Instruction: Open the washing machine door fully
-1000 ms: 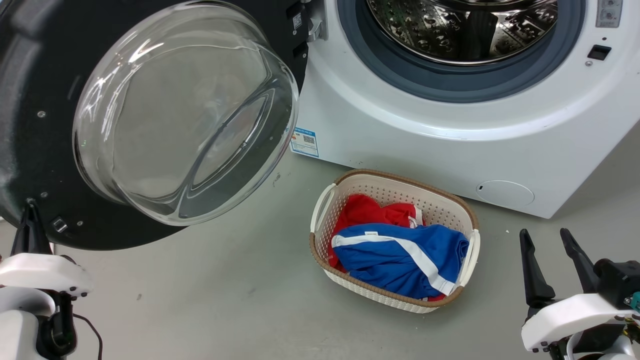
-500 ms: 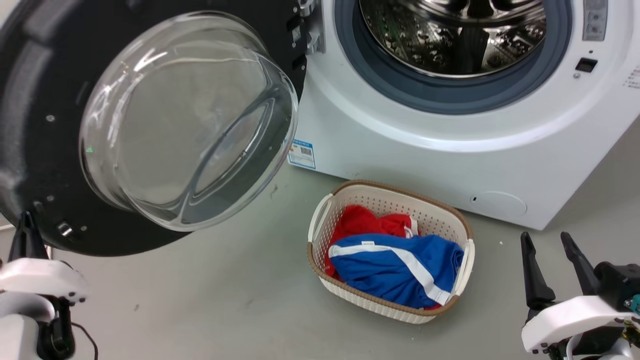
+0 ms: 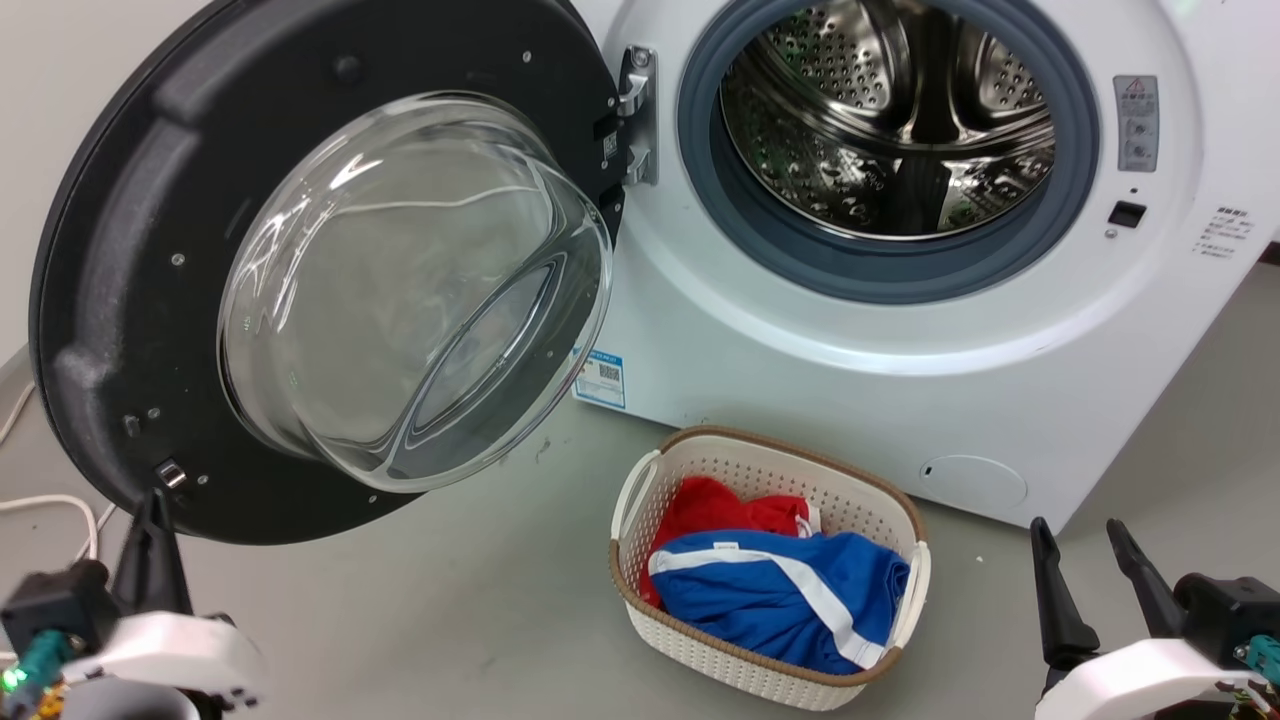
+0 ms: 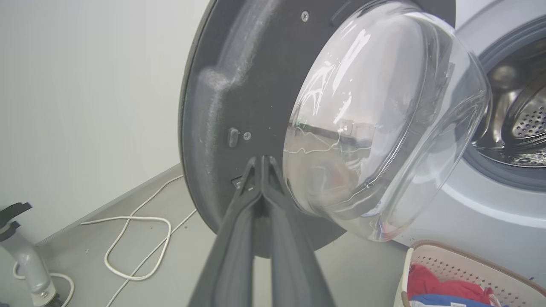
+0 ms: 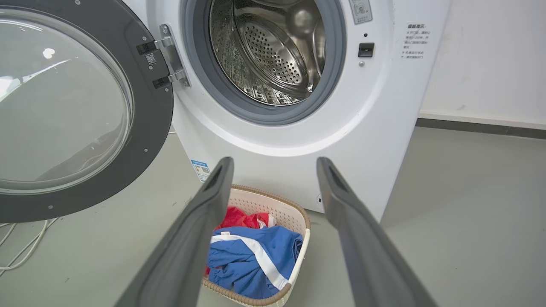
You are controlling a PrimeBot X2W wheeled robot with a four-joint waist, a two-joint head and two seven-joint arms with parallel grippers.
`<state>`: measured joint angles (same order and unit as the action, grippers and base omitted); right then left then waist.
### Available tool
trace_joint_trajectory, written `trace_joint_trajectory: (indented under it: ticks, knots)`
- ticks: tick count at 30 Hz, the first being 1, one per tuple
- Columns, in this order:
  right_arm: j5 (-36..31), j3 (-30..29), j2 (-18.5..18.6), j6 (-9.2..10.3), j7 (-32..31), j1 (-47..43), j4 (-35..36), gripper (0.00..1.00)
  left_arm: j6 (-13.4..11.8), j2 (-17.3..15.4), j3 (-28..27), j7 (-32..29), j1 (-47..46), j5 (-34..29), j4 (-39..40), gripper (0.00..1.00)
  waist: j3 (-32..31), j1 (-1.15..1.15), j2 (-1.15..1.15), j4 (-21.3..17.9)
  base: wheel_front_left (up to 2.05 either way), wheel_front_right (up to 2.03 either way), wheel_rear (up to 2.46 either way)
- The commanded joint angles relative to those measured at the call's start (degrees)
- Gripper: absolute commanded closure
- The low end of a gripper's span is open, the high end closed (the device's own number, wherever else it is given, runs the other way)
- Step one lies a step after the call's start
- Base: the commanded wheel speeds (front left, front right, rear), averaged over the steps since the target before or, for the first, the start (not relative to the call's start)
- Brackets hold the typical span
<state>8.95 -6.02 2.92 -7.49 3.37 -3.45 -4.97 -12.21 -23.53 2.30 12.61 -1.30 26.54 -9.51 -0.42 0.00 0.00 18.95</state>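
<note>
The left gripper has its two long dark fingers pressed together at the tips, with nothing between them. Their tips stand in front of the lower inner face of the washing machine door, beside a small latch slot; whether they touch it cannot be told. The right gripper is spread wide and holds nothing. It hangs low at the right, well apart from the door, and points towards the machine.

Between and below the right fingers sits a basket. It is oval and cream, with perforated plastic walls, a brown woven-look rim and two loop handles. Inside, a crumpled red garment lies at the back, and a blue garment with a white stripe lies over it at the front. The basket rests on the floor, just in front of the washing machine.

The door is swung out to the machine's left on a metal hinge, its inner face turned towards the head camera. It is a broad round disc of grainy matt black, dotted with screws. At its centre a clear glass bowl bulges out, smooth and full of reflections.

The drum stands open. It is shiny perforated steel with raised ribs, ringed by a smooth grey rubber ring. The cabinet is glossy white, with a small round flap low on its front. A thin white cable loops over the grey floor by the wall.
</note>
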Motion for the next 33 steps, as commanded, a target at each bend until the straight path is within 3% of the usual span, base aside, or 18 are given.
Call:
trace_joint_trajectory:
  ticks: [1,5,11,13,14,16,24,33]
  knots:
    - [0.29,0.1,-0.06,-0.01,0.28,-0.5,-0.11,0.0,-0.62,-0.03,0.64,-0.85,1.79,-0.74,2.01,1.0,-0.7,0.0,0.0,-0.34,0.0,0.0,0.0]
    - [0.29,0.17,-0.06,-0.01,0.57,-1.01,-0.26,0.0,-1.56,0.58,3.01,-3.46,5.38,-1.8,8.02,1.0,-1.62,0.0,0.0,-1.3,0.0,0.0,0.0]
    - [0.29,0.43,-0.06,-0.01,0.32,-1.28,0.11,0.0,-0.48,2.74,7.54,-6.32,7.53,-1.48,12.72,0.96,-1.96,0.0,0.0,-3.67,0.0,0.0,0.0]
    - [0.15,0.58,-0.05,-0.01,0.23,-1.04,0.34,0.0,-0.29,3.53,9.03,-6.69,7.47,-1.78,12.96,0.65,-1.97,0.0,0.0,-4.87,0.0,0.0,0.0]
    - [-0.12,0.61,-0.05,-0.01,0.16,-1.0,0.45,0.0,-0.01,3.55,9.56,-6.81,7.16,-1.94,12.92,0.54,-2.02,0.0,0.0,-5.44,0.0,0.0,0.0]
    - [-0.8,0.48,-0.05,-0.01,-0.07,-1.07,0.79,0.0,0.58,4.14,10.44,-6.91,6.39,-1.49,12.71,0.01,-2.14,0.0,0.0,-6.56,0.0,0.0,0.0]
    - [-1.05,0.39,-0.06,-0.01,-0.78,-1.43,1.57,0.0,1.83,5.22,13.78,-5.71,3.61,-3.41,10.29,0.0,-2.71,0.0,0.0,-11.48,0.0,0.0,0.0]
    - [-2.87,2.39,-0.05,-0.01,-1.7,-0.59,2.36,0.0,1.55,5.42,15.79,-3.79,1.19,-5.82,6.66,0.0,-2.35,0.0,0.0,-17.82,0.0,0.0,0.0]
